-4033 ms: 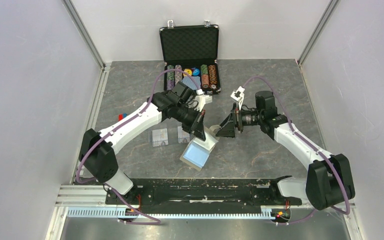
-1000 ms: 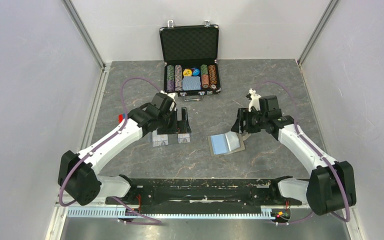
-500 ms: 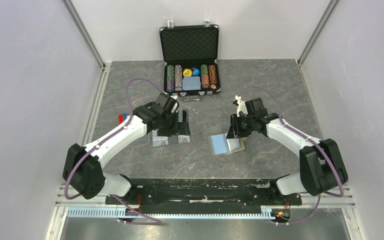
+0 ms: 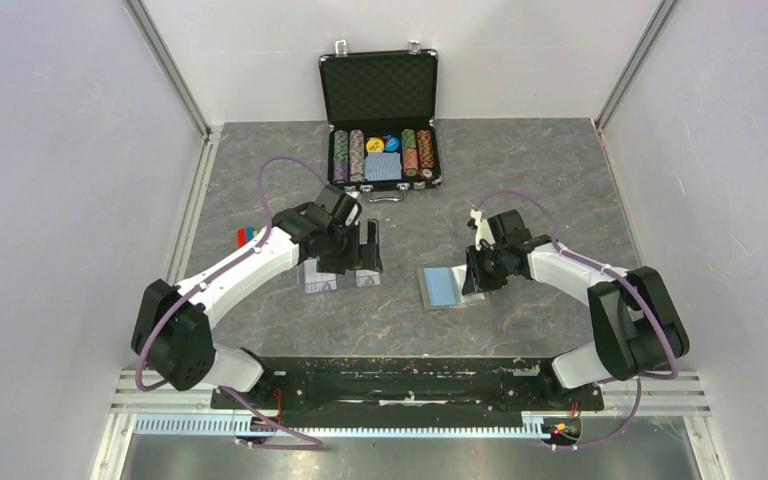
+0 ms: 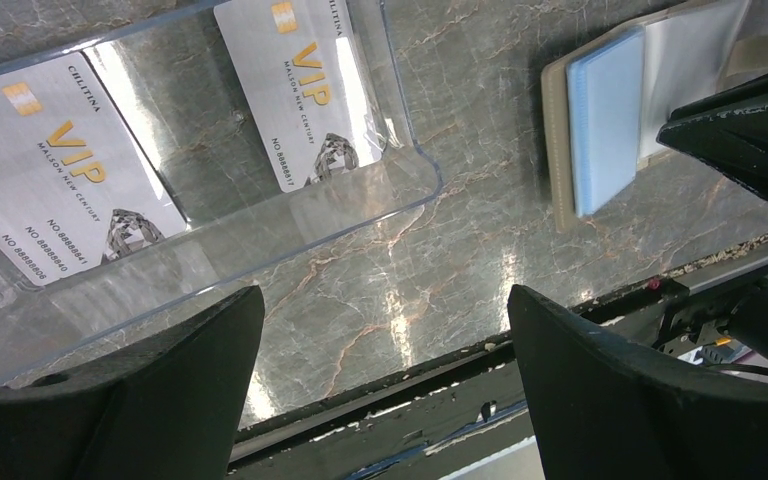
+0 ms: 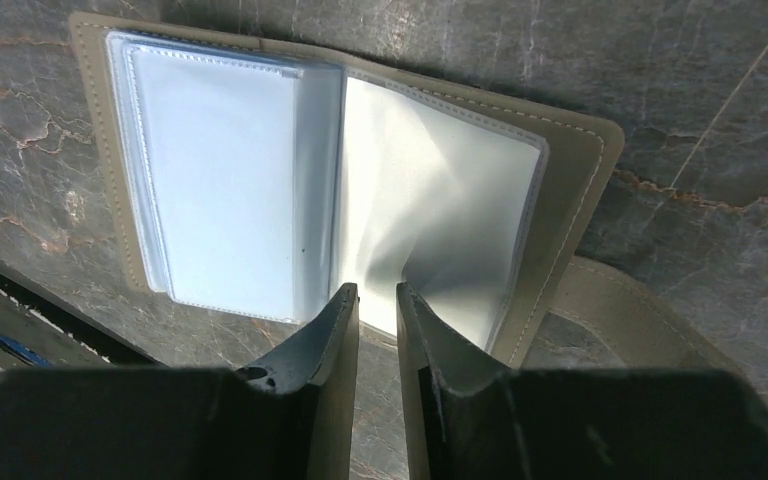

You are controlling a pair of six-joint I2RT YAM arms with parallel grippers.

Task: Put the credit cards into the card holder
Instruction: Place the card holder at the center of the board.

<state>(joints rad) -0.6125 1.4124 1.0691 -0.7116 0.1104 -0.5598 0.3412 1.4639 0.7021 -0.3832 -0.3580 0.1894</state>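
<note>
Two whitish VIP credit cards (image 5: 70, 180) (image 5: 305, 90) lie under clear plastic sleeves (image 4: 340, 277) at centre left. My left gripper (image 5: 382, 300) hovers just above them, open wide with nothing between its fingers (image 4: 367, 248). The taupe card holder (image 4: 445, 288) lies flat and open on the table, showing light blue lining (image 6: 225, 190) and clear pockets (image 6: 440, 220). My right gripper (image 6: 377, 292) stands at the holder's near edge, over its right half (image 4: 475, 275). Its jaws are a narrow gap apart, and only the holder and table show through that gap.
An open black poker-chip case (image 4: 380, 130) stands at the back centre. A small red and blue object (image 4: 245, 236) lies near the left wall. A black rail (image 4: 390, 375) runs along the table's near edge, behind both arm bases.
My right gripper came down onto the holder's right half and its jaws narrowed sharply. The holder now lies flatter and squarer. The left gripper moved left and down and opened wide.
</note>
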